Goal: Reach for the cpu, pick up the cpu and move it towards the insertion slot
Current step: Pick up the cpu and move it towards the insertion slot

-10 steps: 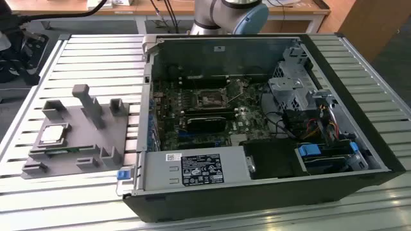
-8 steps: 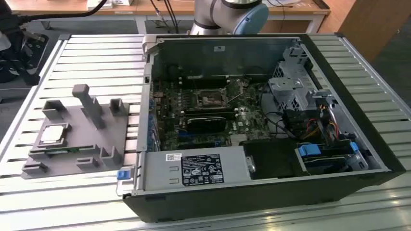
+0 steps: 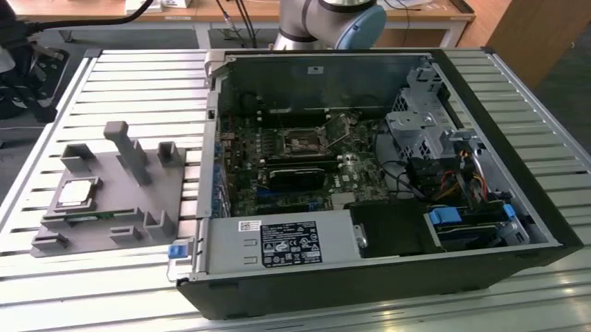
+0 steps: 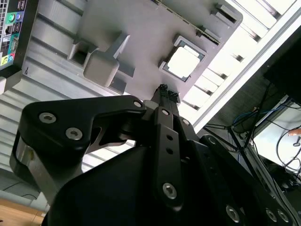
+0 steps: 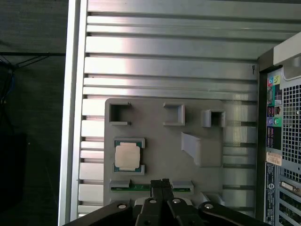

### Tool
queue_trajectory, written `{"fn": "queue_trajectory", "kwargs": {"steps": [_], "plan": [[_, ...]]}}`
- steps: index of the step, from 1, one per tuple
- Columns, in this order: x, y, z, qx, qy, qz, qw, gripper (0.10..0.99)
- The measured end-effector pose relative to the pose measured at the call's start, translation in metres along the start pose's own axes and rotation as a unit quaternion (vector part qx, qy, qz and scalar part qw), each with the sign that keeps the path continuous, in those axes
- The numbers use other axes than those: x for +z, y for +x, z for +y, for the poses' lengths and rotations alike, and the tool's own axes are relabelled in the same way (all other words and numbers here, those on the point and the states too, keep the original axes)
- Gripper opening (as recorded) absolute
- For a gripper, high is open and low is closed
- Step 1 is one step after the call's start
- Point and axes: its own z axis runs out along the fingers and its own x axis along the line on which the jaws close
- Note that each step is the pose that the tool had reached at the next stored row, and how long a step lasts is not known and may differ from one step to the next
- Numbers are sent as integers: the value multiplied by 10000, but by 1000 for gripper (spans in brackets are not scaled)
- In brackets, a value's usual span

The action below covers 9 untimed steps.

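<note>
The cpu [image 3: 77, 192] is a small silvery square chip lying flat in a recess of the grey fixture [image 3: 115, 207], at the exterior view's left. It also lies in plain sight in both wrist views [image 4: 183, 62] [image 5: 127, 157]. My gripper [image 5: 161, 182] hangs above the fixture, a little off to one side of the chip and apart from it. Its black fingertips [image 4: 165, 92] are pressed together with nothing between them. The insertion slot [image 3: 302, 142] is the square metal-framed socket on the motherboard inside the open computer case.
The open computer case [image 3: 369, 180] fills the middle and right of the slatted metal table [image 3: 138, 76]. The fixture carries upright grey posts [image 3: 124, 149] and a thin green circuit strip [image 5: 138, 187]. The case's rear port panel [image 5: 277, 122] stands beside the fixture.
</note>
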Motion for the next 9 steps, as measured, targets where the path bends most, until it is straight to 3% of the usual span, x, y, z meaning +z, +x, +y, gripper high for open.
{"fn": "queue_trajectory", "kwargs": {"steps": [4, 9], "plan": [[2, 52, 1, 0, 0, -1, 10000, 106], [5, 222, 4, 0, -1, -2, 10000, 106]]}}
